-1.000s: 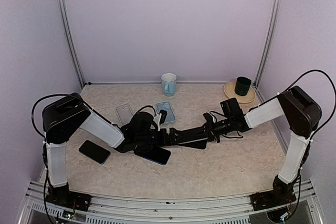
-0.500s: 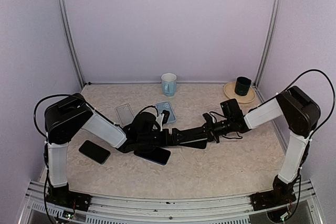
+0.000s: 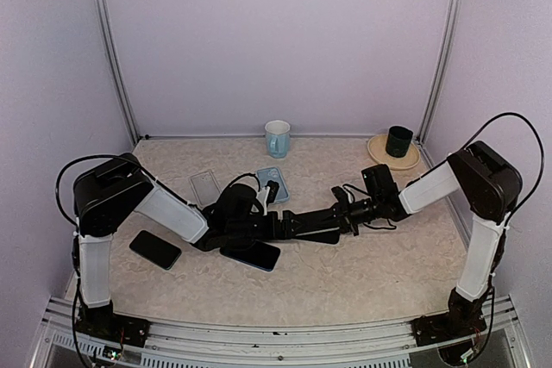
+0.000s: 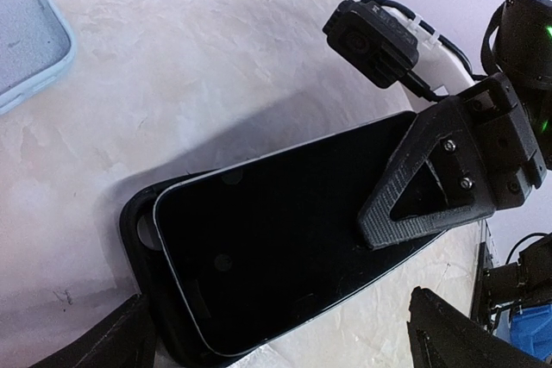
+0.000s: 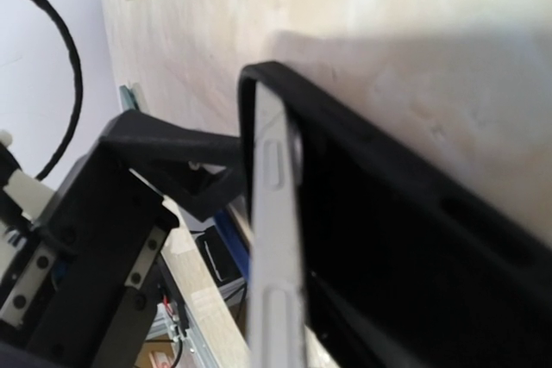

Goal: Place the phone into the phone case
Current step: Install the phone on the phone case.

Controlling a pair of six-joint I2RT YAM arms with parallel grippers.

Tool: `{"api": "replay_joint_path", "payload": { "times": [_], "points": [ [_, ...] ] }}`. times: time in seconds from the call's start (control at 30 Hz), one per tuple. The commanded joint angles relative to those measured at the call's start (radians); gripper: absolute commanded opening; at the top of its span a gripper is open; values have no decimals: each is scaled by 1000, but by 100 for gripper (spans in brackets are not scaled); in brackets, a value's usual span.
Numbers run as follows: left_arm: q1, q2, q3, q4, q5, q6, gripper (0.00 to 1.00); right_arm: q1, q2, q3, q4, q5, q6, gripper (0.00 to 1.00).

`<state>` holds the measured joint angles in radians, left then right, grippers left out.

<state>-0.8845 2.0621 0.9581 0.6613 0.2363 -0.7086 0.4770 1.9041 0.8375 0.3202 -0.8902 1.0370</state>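
Note:
A black phone (image 4: 276, 247) lies slanted over a black phone case (image 4: 136, 223). Its left end sits inside the case and its right end is raised off the table. My right gripper (image 4: 373, 228) is shut on that raised end, one finger (image 4: 431, 170) lying across the screen. In the right wrist view the phone's silver edge (image 5: 276, 247) stands apart from the case (image 5: 405, 213). My left gripper (image 4: 285, 346) is open, its fingers straddling the phone without touching it. From above, both grippers meet over the phone (image 3: 252, 255) at the table's middle.
A second dark phone (image 3: 155, 250) lies at the front left. A clear case (image 3: 204, 186) and a light blue case (image 3: 272, 180) lie behind the grippers. A mug (image 3: 277, 138) stands at the back, and a dark cup (image 3: 398, 140) on a plate (image 3: 379, 152) at the back right.
The right arm's shoulder and elbow have shifted slightly. Phone, case and both grippers stay where they were.

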Motion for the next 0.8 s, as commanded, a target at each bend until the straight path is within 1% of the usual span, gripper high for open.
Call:
{"api": "replay_joint_path", "payload": {
  "times": [0.0, 0.33, 0.6, 0.77],
  "points": [
    [-23, 32, 37, 11, 46, -5, 99, 6, 45, -16, 17, 24, 21, 0],
    [-24, 36, 44, 9, 51, -5, 99, 24, 80, -15, 64, 13, 42, 0],
    [-24, 42, 51, 6, 52, -6, 99, 42, 121, -10, 106, -32, 46, 0],
    [-25, 46, 60, -4, 52, -2, 99, 51, 121, 8, 82, -49, 17, 0]
  ]
}}
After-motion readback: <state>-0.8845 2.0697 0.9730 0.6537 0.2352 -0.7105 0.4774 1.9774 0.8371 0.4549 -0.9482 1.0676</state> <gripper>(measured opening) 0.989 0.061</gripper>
